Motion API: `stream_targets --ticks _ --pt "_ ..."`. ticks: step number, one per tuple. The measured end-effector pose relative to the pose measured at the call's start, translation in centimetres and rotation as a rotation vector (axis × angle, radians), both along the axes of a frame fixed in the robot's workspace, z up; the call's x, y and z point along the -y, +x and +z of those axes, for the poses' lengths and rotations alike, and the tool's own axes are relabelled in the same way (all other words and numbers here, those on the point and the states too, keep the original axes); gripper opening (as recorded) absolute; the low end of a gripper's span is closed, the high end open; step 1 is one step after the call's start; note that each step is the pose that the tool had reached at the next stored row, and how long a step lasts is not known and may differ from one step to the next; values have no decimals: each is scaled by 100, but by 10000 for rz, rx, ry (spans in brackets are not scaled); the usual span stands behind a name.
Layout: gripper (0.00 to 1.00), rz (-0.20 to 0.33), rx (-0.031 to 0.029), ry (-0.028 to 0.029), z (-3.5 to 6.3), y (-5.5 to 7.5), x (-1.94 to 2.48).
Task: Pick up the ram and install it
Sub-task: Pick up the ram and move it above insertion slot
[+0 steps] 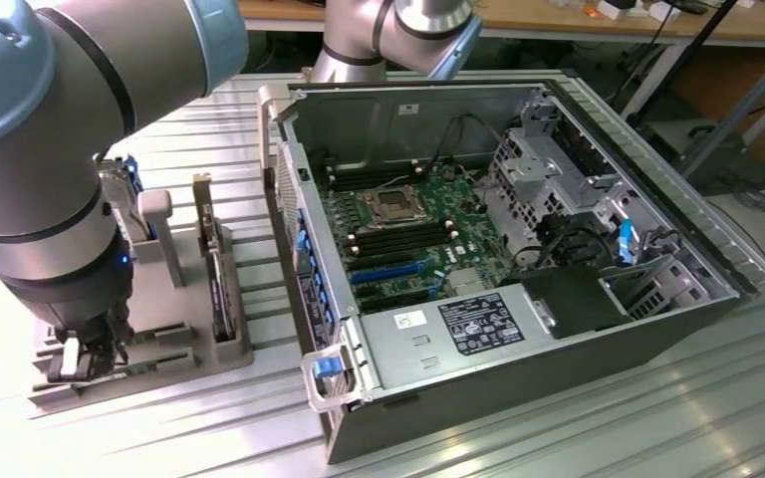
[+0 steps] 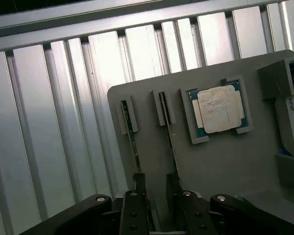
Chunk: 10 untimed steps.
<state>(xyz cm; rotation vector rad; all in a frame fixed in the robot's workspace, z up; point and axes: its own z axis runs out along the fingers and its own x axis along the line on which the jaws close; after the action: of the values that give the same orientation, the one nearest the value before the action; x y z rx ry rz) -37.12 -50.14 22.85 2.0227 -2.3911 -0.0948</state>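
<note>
Open PC case (image 1: pixel 489 229): well clear of the claw (image 1: pixel 84 358), on the exterior view's right. Grey tray (image 2: pixel 225 166): directly under the claw. Claw fingers (image 2: pixel 139 183) spread, nothing pinched. Processor (image 2: pixel 218 110): ahead of the claw, off to one side. Ram (image 2: pixel 167 132) and twin stick (image 2: pixel 131 137): on edge in tray slots, just ahead of the fingertips.

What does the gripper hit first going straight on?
Probably the grey tray between the two ram sticks; the gripper hangs by their near ends, so a stick might touch first. Depth unclear.
</note>
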Motion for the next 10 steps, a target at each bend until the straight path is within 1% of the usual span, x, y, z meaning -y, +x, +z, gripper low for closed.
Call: stream_targets --ticks 4,5,7,10 --pt "31 1124 -2 -1 -50 0 0" --pt "31 1275 -1 10 -50 8 0" --pt "31 1332 -3 16 -51 35 0" --pt "31 1536 -4 22 -51 35 1"
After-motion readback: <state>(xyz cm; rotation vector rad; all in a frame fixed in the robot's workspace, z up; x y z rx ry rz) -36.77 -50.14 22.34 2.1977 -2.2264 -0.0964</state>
